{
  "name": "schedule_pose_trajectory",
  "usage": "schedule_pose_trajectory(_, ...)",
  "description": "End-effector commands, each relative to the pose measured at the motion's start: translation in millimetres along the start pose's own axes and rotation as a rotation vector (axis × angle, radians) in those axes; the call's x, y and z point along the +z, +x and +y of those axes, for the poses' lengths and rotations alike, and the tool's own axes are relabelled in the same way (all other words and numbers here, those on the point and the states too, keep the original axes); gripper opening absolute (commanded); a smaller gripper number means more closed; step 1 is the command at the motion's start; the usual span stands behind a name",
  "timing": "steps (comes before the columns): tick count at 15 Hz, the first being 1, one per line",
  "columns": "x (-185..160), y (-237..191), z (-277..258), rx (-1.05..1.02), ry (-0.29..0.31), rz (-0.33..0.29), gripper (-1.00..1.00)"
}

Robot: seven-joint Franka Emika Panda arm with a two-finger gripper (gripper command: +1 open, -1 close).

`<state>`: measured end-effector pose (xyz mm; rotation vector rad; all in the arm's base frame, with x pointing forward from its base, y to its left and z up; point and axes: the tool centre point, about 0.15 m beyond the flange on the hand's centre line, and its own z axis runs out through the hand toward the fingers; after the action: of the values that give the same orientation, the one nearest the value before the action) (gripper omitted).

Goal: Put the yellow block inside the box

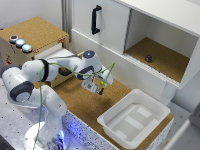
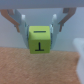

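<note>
The yellow block [image 2: 40,39] is a small bright cube with a dark T mark on its face. My gripper [image 2: 41,35] is shut on it, one finger [image 2: 24,29] on each side, holding it above the cork surface. In the exterior view the gripper [image 1: 98,87] hangs over the cork counter with a speck of the yellow block [image 1: 102,84] at its tip. The box [image 1: 116,106] is a white tub with raised rectangles on its floor. It sits on the counter toward the exterior view's right of the gripper and lower in the picture, apart from it.
A cork-topped brown box [image 1: 37,31] with round buttons stands at the exterior view's left. Behind the counter are a white cabinet door with a black handle [image 1: 95,19] and an open cork-floored shelf holding a small dark ball [image 1: 148,58].
</note>
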<state>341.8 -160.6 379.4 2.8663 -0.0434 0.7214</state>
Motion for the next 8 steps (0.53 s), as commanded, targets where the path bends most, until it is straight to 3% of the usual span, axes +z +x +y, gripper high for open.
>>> schedule_pose_trajectory(1,8,-3,105,0.051,-0.029,-0.035,-1.0)
schedule_pose_trajectory(3,16,-15,146,0.071,-0.026,-0.042,-1.0)
schedule_pose_trajectory(8,53,-36,245,0.13,0.087,-0.071,-1.0)
